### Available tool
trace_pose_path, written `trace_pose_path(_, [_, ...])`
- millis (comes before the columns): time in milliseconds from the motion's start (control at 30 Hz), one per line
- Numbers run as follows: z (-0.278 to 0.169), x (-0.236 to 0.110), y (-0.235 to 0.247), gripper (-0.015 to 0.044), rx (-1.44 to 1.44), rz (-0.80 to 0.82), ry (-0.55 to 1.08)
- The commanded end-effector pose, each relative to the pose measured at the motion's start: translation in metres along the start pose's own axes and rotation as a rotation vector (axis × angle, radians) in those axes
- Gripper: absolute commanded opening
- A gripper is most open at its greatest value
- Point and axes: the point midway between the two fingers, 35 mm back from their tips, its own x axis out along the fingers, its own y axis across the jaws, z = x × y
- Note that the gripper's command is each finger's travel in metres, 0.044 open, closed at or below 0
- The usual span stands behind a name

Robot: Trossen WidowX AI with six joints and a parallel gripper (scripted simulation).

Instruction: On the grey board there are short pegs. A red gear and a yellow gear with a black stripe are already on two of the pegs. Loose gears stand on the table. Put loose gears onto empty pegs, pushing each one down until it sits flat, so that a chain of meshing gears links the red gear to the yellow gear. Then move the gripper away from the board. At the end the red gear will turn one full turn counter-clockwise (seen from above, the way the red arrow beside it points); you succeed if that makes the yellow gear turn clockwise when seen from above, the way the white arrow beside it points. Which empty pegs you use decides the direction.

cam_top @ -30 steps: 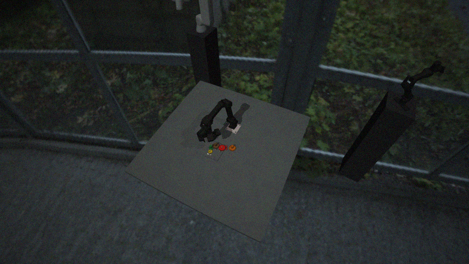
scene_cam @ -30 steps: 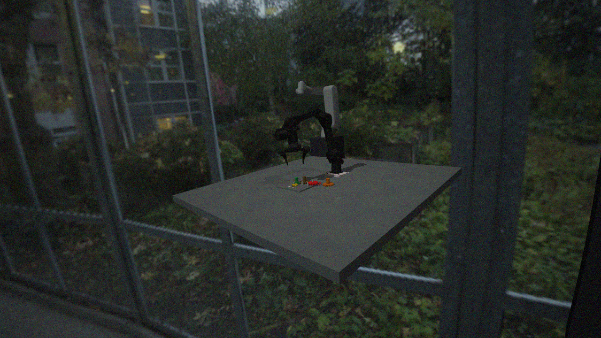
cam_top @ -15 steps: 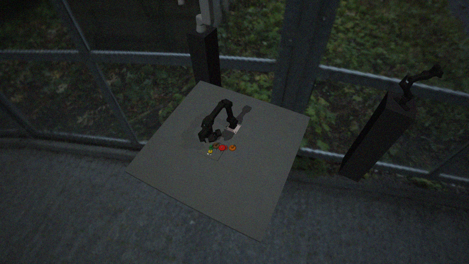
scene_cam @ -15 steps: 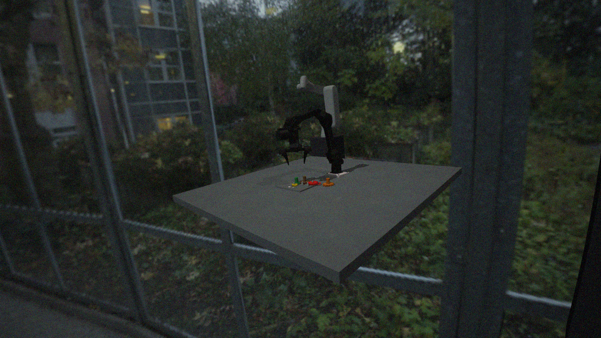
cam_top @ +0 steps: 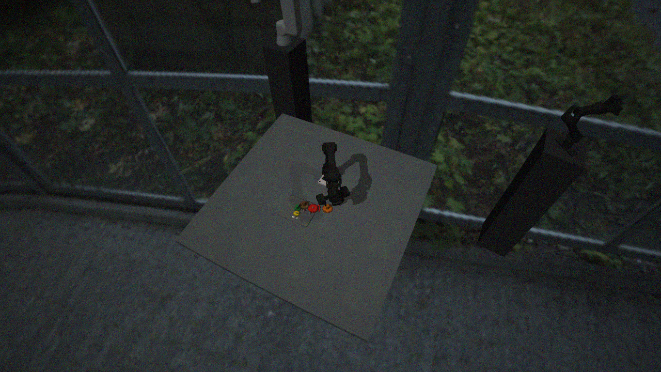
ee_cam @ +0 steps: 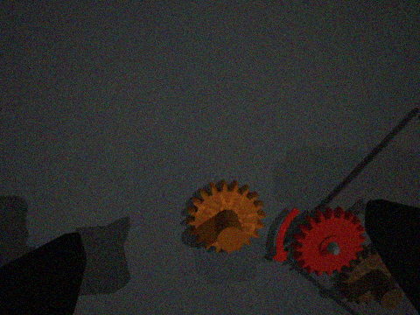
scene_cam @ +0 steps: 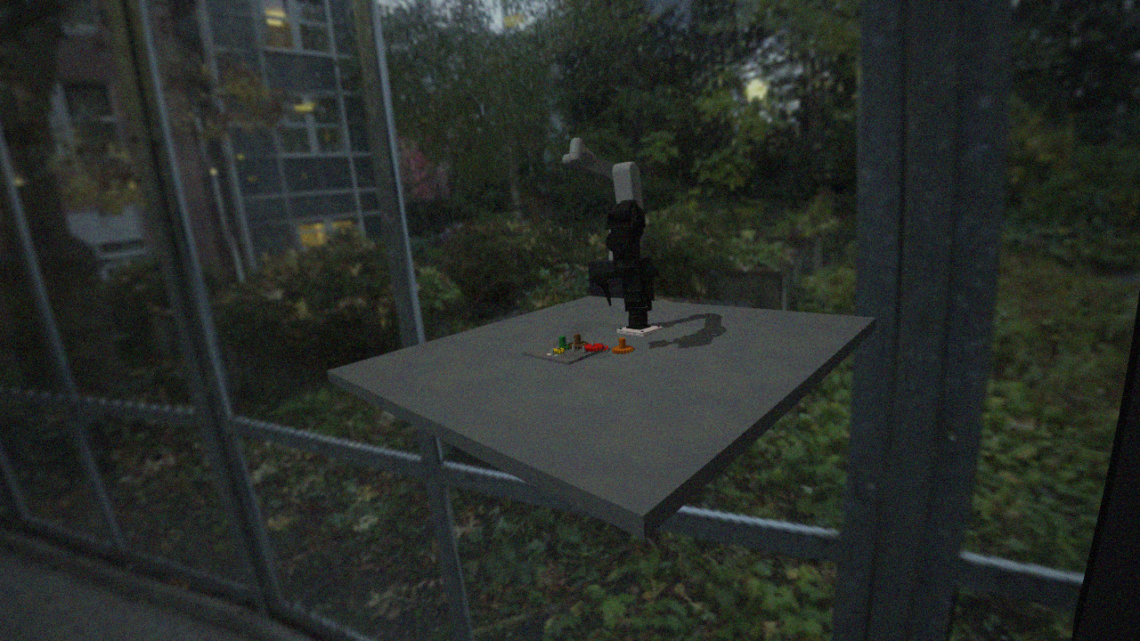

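My gripper [cam_top: 333, 201] [ee_cam: 227, 231] is open and empty, high above the orange gear [cam_top: 327, 209] [scene_cam: 622, 349] [ee_cam: 210, 207], which stands on the table outside the grey board [cam_top: 304, 222] [scene_cam: 568, 363] [ee_cam: 385, 188]. The red gear [cam_top: 312, 208] [scene_cam: 593, 347] [ee_cam: 312, 238] is on its peg beside the red arrow [ee_cam: 282, 241]. The brown gear [cam_top: 303, 203] [scene_cam: 577, 340] [ee_cam: 359, 276] is beside the red gear, partly hidden by a finger in the wrist view. The green gear [cam_top: 297, 207] [scene_cam: 562, 342] is between the brown gear and the yellow gear [cam_top: 296, 214] [scene_cam: 558, 351]. Full seating is too small to tell.
My arm's white base plate [cam_top: 321, 181] [scene_cam: 627, 329] is behind the gears on the table [cam_top: 295, 259] [scene_cam: 509, 398]. A dark pillar [cam_top: 286, 74] with a pale arm is beyond the table's back edge. Another pillar [cam_top: 531, 189] with a black arm stands to the right.
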Motion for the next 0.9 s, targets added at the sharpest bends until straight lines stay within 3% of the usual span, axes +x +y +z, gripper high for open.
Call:
trace_pose_path(0, [0.009, -0.007, 0.055, 0.044, 0.002, 0.011, 0.003])
trace_pose_path(133, [0.01, -0.012, 0.095, 0.044, 0.001, 0.016, 0.006])
trace_pose_path(867, [0.01, -0.012, 0.095, 0.044, 0.001, 0.016, 0.006])
